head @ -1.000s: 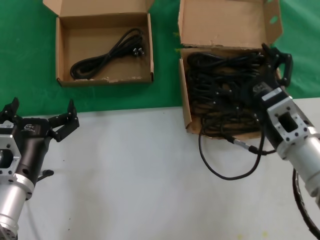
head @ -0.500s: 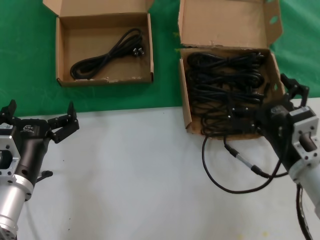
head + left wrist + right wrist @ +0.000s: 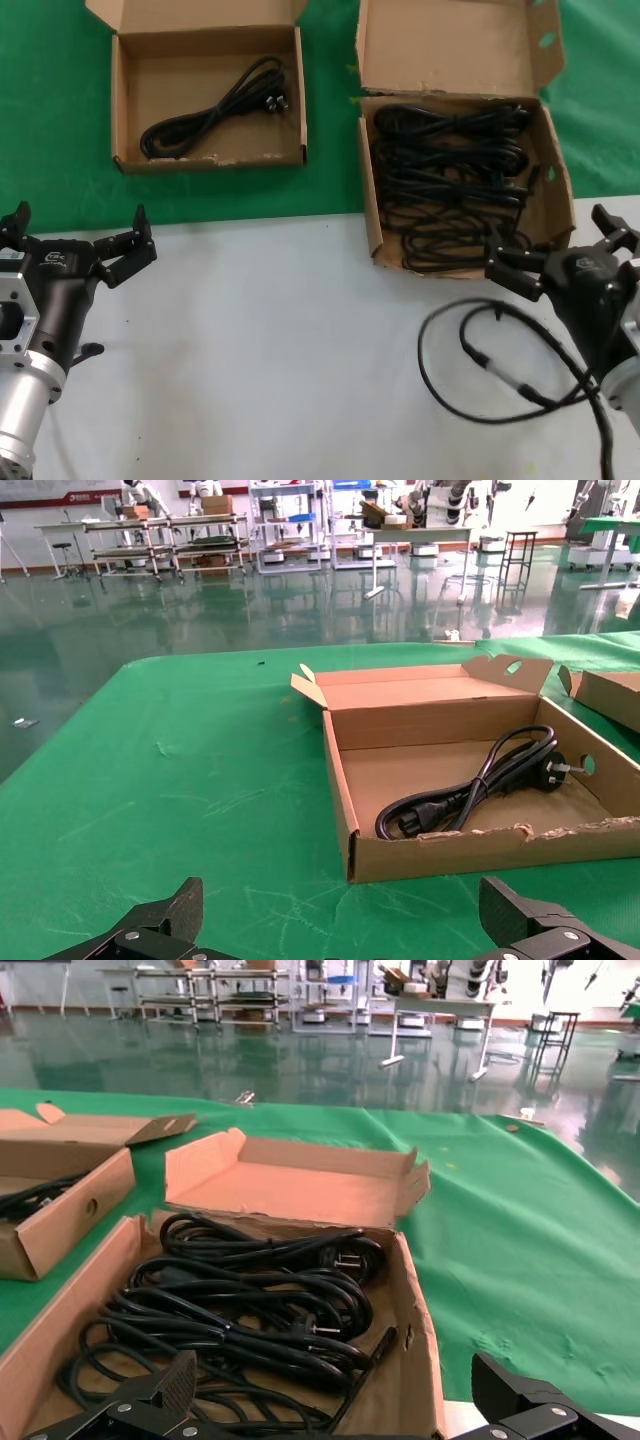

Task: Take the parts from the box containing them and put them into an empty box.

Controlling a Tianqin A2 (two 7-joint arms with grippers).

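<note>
The larger brown box (image 3: 368, 200) at the back right holds many black cable bundles (image 3: 450, 180). My right gripper (image 3: 553, 240) hovers open and empty just in front of that box, over the white table. The right wrist view looks into the same box (image 3: 420, 1340), with the cables (image 3: 250, 1300) lying beyond my open right gripper (image 3: 335, 1380). The squarish shallow box (image 3: 210, 160) at the back left holds one cable bundle (image 3: 215, 105). My left gripper (image 3: 80, 228) is open and empty at the near left. The left wrist view shows that box (image 3: 350, 810) and its cable (image 3: 470, 790) ahead of the left gripper (image 3: 340, 905).
Both boxes stand on a green cloth (image 3: 330, 120); nearer me is a white table (image 3: 260, 340). A thicker looped black robot cable (image 3: 480, 360) with a silver connector lies on the white table by my right arm.
My right gripper has moved down and toward me from above the larger box, open and empty, and the robot cable loop moved with it. The left arm has hardly moved.
</note>
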